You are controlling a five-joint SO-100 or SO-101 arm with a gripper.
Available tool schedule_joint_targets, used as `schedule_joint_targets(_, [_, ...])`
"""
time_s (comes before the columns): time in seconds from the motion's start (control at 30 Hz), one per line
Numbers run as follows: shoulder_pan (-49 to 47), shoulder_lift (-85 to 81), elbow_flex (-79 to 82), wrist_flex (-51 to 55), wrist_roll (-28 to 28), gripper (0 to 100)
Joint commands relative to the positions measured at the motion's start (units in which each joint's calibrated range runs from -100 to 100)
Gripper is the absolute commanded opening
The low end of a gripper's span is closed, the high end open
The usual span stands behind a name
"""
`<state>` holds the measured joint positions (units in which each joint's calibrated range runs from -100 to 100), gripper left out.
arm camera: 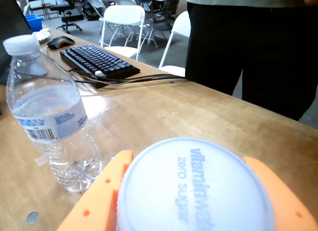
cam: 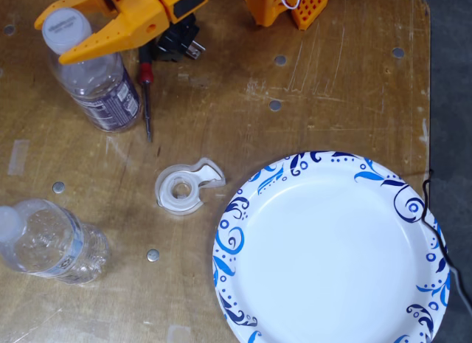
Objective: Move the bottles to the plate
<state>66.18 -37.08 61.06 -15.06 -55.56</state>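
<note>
Gripper (cam: 63, 44) sits at the purple-labelled bottle (cam: 96, 81), far across the worktop (cam: 310, 85) from the plate (cam: 332, 247). In the wrist view the orange fingers (arm camera: 102, 191) flank the white cap (arm camera: 196, 189) on both sides, snug against it; I judge them pinching the bottle at its neck, probably because the cap gives a firm collar to lift by. Cap print reads "vitaminwa…" and "zero sugar".

Pale-labelled bottle (cam: 51, 243) stands left of the plate in the fixed view, past the tape dispenser (cam: 184, 188), untouched. Its label carries a barcode and fine print too small to read in the wrist view.

Plate is empty: neither bottle delivered yet. Screwdriver (cam: 146, 99) lies just beside the purple-labelled bottle, on the plate side; a low carry towards the plate might clip it, or the dispenser.

On the worktop's far part in the wrist view: keyboard (arm camera: 99, 59); beyond the worktop: folding chairs (arm camera: 124, 25), a person in black (arm camera: 248, 42).
</note>
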Motion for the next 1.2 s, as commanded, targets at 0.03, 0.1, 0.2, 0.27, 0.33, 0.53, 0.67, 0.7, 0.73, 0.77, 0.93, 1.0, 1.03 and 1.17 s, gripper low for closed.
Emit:
schedule_joint_targets(0.03, [0.1, -0.7, -6.1, 0.0, 0.2, 16])
schedule_joint_targets(0.1, [0.0, -0.8, -8.0, 0.0, 0.2, 16])
schedule_joint_targets(0.2, [-1.3, -0.9, -10.9, 0.1, 0.2, 16])
schedule_joint_targets(0.27, [-2.4, -0.9, -12.9, 0.1, 0.2, 16])
schedule_joint_targets(0.33, [-4.5, -1.0, -14.8, 0.1, 0.1, 16])
schedule_joint_targets(0.53, [-14.2, -2.4, -21.2, 8.0, -0.3, 16])
schedule_joint_targets(0.67, [-21.3, -4.5, -26.4, 15.7, -0.4, 16])
schedule_joint_targets(0.7, [-22.9, -5.0, -27.7, 17.5, -0.4, 16])
schedule_joint_targets(0.73, [-24.4, -5.4, -29.0, 19.1, -0.4, 16])
schedule_joint_targets(0.77, [-25.9, -5.8, -30.3, 20.4, -0.4, 16])
schedule_joint_targets(0.93, [-34.3, -5.8, -36.2, 24.3, -0.4, 16])
schedule_joint_targets(1.0, [-37.6, -5.7, -37.5, 24.3, -0.4, 16])
schedule_joint_targets(1.03, [-39.3, -5.6, -37.7, 24.3, -0.1, 16])
schedule_joint_targets(1.17, [-45.9, -3.6, -38.0, 23.6, -0.3, 16])
